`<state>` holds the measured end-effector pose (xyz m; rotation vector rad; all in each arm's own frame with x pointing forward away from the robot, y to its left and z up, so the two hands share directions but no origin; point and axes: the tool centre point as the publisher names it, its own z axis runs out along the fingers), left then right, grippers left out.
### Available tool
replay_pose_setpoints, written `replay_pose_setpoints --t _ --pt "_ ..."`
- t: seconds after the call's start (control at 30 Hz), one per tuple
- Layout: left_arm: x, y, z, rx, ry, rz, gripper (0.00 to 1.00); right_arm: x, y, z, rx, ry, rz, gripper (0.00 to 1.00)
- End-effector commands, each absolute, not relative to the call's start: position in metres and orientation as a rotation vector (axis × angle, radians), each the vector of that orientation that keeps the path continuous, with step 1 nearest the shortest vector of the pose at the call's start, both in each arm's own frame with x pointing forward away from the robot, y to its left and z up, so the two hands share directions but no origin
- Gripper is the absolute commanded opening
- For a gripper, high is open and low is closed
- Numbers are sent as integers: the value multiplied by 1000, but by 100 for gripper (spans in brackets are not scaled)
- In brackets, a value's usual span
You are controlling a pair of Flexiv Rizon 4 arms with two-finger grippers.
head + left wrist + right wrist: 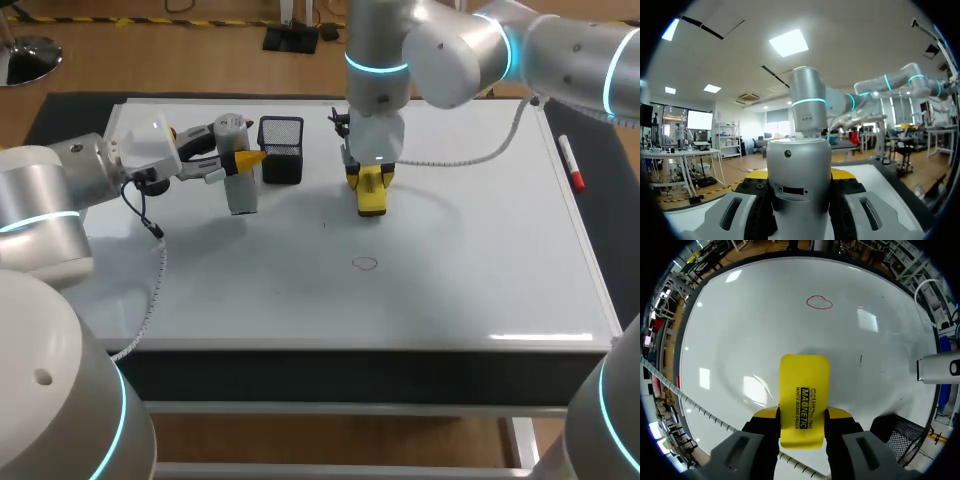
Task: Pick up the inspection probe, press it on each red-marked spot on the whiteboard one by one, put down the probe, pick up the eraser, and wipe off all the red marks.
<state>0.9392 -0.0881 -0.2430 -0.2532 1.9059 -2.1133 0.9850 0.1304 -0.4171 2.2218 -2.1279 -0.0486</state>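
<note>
On the whiteboard [470, 250] a single red ring mark [365, 264] is drawn ahead of the eraser, the red ring mark [819, 302] lying some way beyond it in the right wrist view. My right gripper [370, 183] hangs over the board's middle, shut on the yellow eraser [372, 197], which sits at or just above the surface. Between its fingers the eraser [804, 397] points at the mark, held by the right gripper [804, 414]. My left gripper [243, 160] holds the silver cylindrical probe [241, 170] upright over the board's back left. The probe [799, 185] fills the left gripper [799, 176].
A black mesh basket [281, 150] stands on the board just right of the probe, between the two grippers. A red marker [571, 163] lies at the board's right edge. A white coiled cable [155, 290] trails from my left arm over the board's left side.
</note>
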Motion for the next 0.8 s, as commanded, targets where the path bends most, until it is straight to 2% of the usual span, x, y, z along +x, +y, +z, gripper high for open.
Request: replay_pose_setpoints --t 0.03,0.8 --pt "940 -88 -243 -253 1902 -2114 0 991 128 -420 2214 -2120 -51 0" --pt "940 -88 -243 -253 1902 -2114 0 1008 78 -431 2092 -2222 -22 0"
